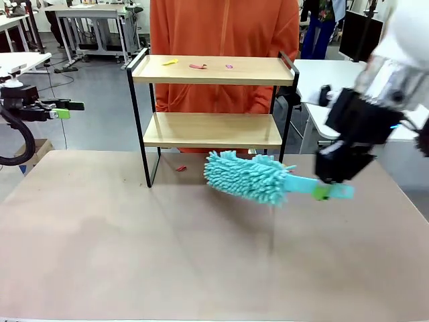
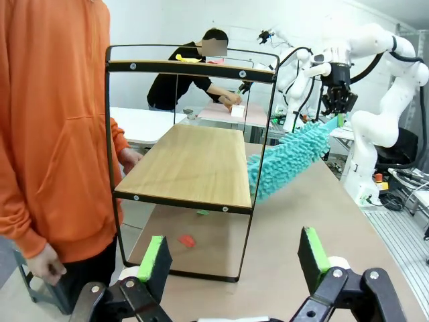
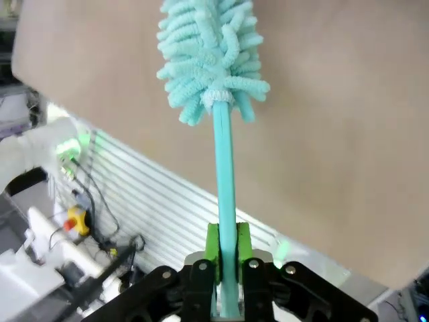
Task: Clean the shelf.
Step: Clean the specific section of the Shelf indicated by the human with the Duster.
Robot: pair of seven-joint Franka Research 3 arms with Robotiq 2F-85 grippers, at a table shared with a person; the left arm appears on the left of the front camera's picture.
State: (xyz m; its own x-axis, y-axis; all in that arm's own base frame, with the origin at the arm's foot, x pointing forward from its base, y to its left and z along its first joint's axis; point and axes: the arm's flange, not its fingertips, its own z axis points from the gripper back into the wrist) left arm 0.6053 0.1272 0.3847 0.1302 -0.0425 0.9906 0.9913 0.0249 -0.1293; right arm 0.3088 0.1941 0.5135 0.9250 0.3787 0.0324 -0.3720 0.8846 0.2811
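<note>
Left hand [image 1: 66, 109] hovers open and empty at the far left; the shelf [image 1: 255, 69] stands mid-desk [image 1: 134, 255], scraps [image 1: 198, 66] on its top board. Right hand [image 1: 323, 192] clamps the teal duster [image 1: 244, 176] by its handle, head low beside the lower tier; better to raise it level with the top board and sweep the scraps forward, not into the side rails

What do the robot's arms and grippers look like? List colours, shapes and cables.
The left gripper and the right gripper are both black, with two fingers that carry bright green pads. The right arm is white, with rounded links. A thick black cable loops below the left gripper.
</note>
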